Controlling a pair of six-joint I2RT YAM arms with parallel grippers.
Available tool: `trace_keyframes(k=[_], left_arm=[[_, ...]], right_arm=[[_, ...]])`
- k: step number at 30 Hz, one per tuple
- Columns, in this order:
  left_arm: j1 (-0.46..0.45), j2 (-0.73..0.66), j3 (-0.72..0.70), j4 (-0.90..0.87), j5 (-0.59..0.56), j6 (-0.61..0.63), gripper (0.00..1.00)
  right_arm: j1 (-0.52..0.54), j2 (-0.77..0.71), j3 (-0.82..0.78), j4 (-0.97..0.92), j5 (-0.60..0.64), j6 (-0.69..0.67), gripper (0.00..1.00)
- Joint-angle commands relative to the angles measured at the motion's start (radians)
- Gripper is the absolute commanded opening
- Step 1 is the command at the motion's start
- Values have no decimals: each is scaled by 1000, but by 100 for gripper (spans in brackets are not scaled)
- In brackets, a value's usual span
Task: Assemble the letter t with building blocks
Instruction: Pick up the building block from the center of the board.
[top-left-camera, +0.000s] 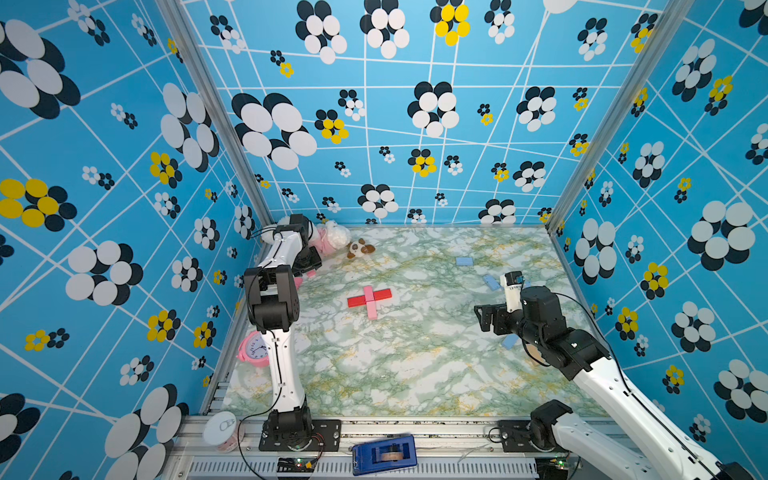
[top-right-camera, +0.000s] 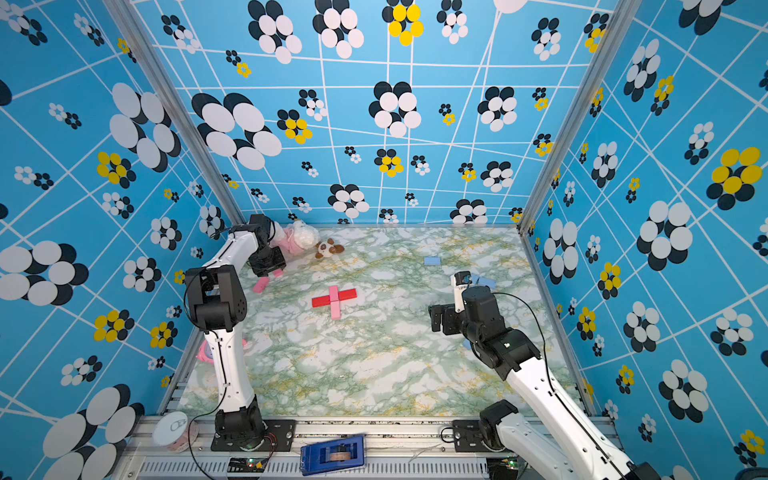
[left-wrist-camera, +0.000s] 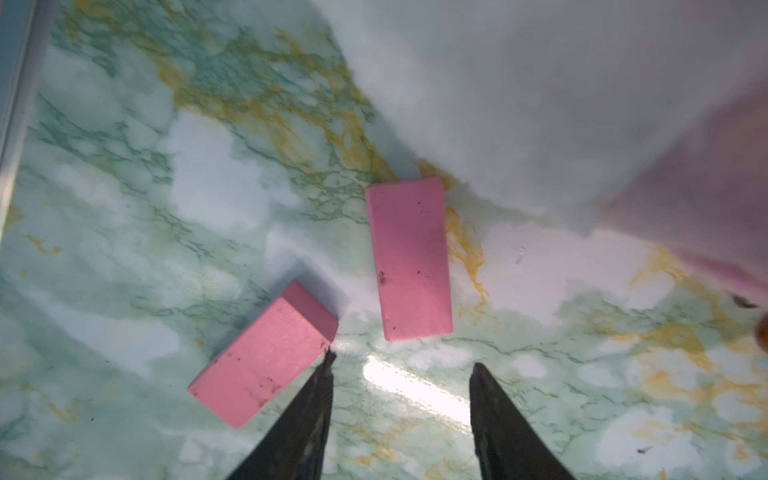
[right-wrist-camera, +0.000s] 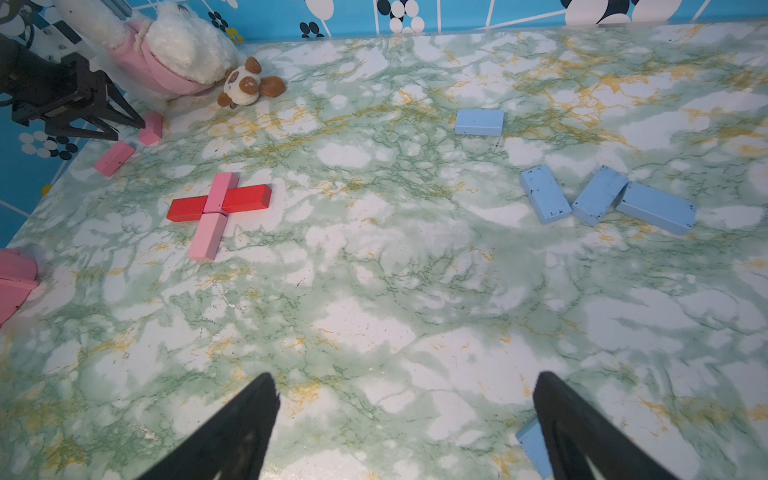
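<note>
In the middle of the table, two red blocks (top-left-camera: 370, 298) and two pink blocks (top-left-camera: 371, 308) form a cross, seen in the right wrist view with red arms (right-wrist-camera: 245, 198) and a pink stem (right-wrist-camera: 208, 237). My left gripper (left-wrist-camera: 403, 365) hovers low at the far left, open, nothing between its fingers. Two loose pink blocks lie under it: one (left-wrist-camera: 409, 259) ahead of the gap, the other (left-wrist-camera: 262, 355) touching one fingertip (left-wrist-camera: 328, 361). My right gripper (right-wrist-camera: 405, 382) is open and empty at the right. Light blue blocks (right-wrist-camera: 544, 193) lie scattered near it.
A white-and-pink plush toy (top-left-camera: 332, 237) and a small brown-and-white plush (top-left-camera: 359, 248) lie at the back left, close to my left gripper (top-right-camera: 270, 266). A pink alarm clock (top-left-camera: 254, 349) stands by the left arm. One blue block (right-wrist-camera: 534, 449) lies beside my right finger.
</note>
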Motion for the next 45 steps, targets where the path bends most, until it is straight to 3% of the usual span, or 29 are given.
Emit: trace_keyframes(k=[1,27,31,45], left_arm=[[10,37,49,-24,2,10,54],[17,161,179,-69,4,15,44],[18,161,182,-69,12,16,36],[22,170,178,-86,12,16,39]], right_arm=[[8,-6,25,5,-17,5,99],[8,-27,26,-20,-4,13,99],[8,-29,24,-22,-3,15,99],[8,-61,24,-46,25,6,99]])
